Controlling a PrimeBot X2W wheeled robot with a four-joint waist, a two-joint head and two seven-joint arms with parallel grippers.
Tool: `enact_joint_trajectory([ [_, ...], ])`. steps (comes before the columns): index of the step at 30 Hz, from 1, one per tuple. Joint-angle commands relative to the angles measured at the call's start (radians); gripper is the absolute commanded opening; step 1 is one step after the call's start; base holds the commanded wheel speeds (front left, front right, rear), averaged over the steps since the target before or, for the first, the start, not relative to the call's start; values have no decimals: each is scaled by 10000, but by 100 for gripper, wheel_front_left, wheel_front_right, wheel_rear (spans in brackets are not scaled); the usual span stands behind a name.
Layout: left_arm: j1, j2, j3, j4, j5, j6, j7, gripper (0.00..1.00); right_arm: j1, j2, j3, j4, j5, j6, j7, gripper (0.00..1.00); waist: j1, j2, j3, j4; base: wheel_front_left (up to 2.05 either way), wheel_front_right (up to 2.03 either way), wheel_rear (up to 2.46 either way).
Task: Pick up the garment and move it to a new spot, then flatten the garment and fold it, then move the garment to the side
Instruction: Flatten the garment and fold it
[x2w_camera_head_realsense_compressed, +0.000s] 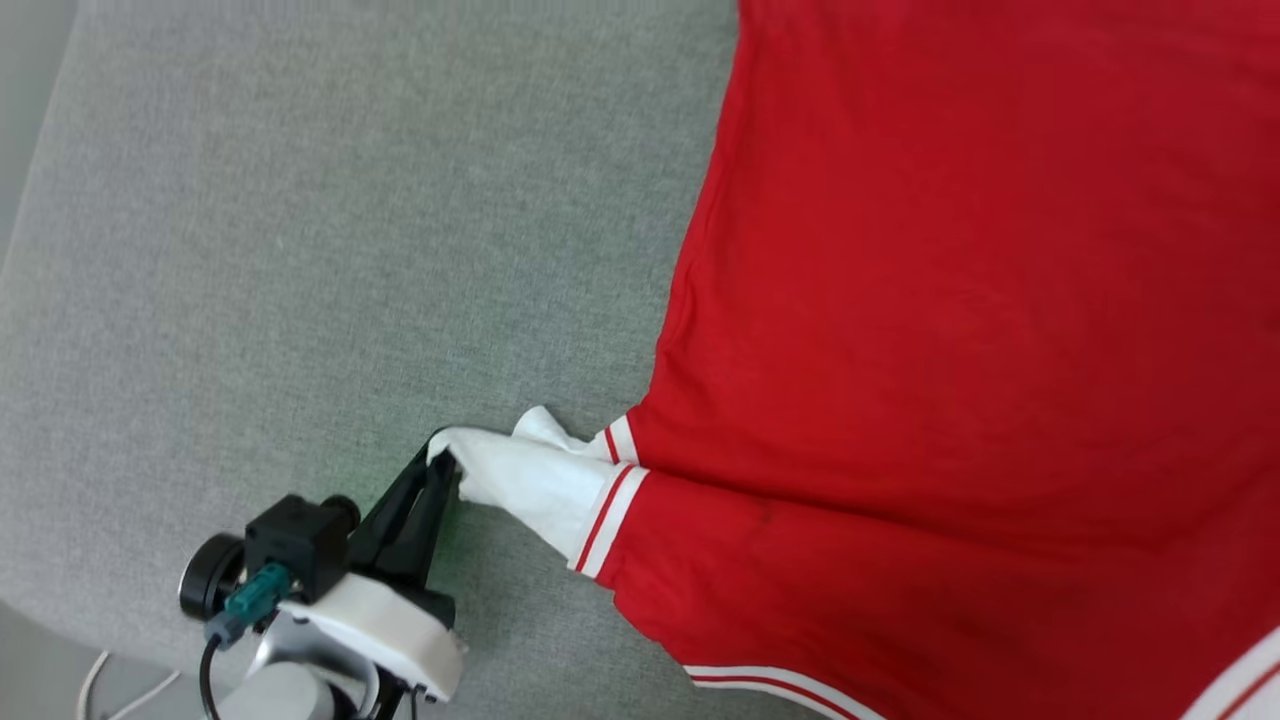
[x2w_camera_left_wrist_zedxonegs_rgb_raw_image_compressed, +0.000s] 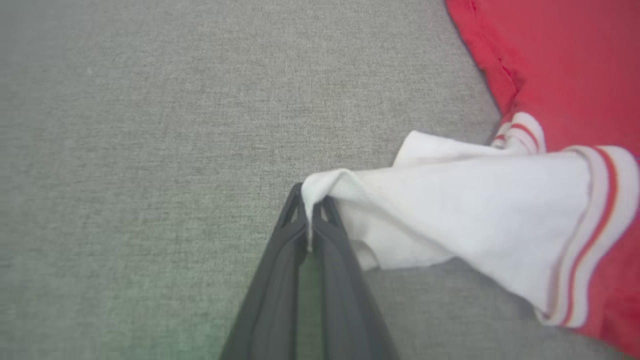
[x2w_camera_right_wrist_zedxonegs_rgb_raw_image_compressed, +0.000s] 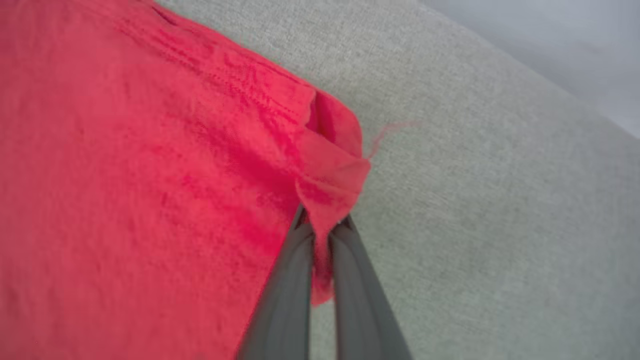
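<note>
The garment (x2w_camera_head_realsense_compressed: 950, 330), a bright red shirt with white sleeves and red-striped trim, lies spread over the right half of the grey cushioned surface (x2w_camera_head_realsense_compressed: 300, 250). My left gripper (x2w_camera_head_realsense_compressed: 440, 462) is shut on the tip of a white sleeve (x2w_camera_head_realsense_compressed: 530, 480), stretched out to the left of the red body. The left wrist view shows the same pinch (x2w_camera_left_wrist_zedxonegs_rgb_raw_image_compressed: 312, 202) on the sleeve (x2w_camera_left_wrist_zedxonegs_rgb_raw_image_compressed: 475, 240). In the right wrist view my right gripper (x2w_camera_right_wrist_zedxonegs_rgb_raw_image_compressed: 325, 222) is shut on a red hemmed corner of the garment (x2w_camera_right_wrist_zedxonegs_rgb_raw_image_compressed: 330, 170). The chest letters are hidden.
Grey fabric surface (x2w_camera_left_wrist_zedxonegs_rgb_raw_image_compressed: 150, 150) extends left of the garment. Its left edge runs down the head view's far left, with pale floor (x2w_camera_head_realsense_compressed: 30, 60) and a thin cable (x2w_camera_head_realsense_compressed: 100, 680) beyond. The surface's far edge (x2w_camera_right_wrist_zedxonegs_rgb_raw_image_compressed: 525, 65) shows in the right wrist view.
</note>
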Motion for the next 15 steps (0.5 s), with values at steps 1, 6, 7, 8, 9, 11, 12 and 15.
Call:
enact_joint_trajectory([
  [1,228,78,63,57,-44,73,31,0,328,-319,210,-222,180,-3,-125,0,0,0,-643,-429,0,0,0],
  [6,851,281,248,95,-159,213,31,0,1476,-1402,959,-1292,1144,-3,-592,0,0,0,-1637,-922,0,0,0],
  [7,970,318,260,107,-171,257,31,0,1795,-1624,1064,-1516,1345,-3,-719,0,0,0,-1834,-1017,0,0,0],
  [8,1071,369,253,115,-198,271,38,0,2130,-1875,1159,-1799,1530,-3,-841,0,0,0,-2004,-1093,0,0,0],
  [9,1179,397,274,94,-248,269,38,0,2510,-2112,1225,-2092,1745,-3,-955,0,0,0,-2166,-1169,0,0,0],
  [11,1399,497,298,85,-309,341,45,0,3377,-2555,1252,-2620,2159,-3,-1130,0,0,0,-2441,-1315,0,0,0],
  [12,1492,555,315,81,-328,391,49,0,3842,-2790,1253,-2883,2341,-3,-1195,0,0,0,-2553,-1395,0,0,0],
  [15,1741,636,383,-35,-420,480,28,0,5301,-3394,1060,-3448,2747,-5,-1518,0,0,0,-2789,-1624,0,0,0],
])
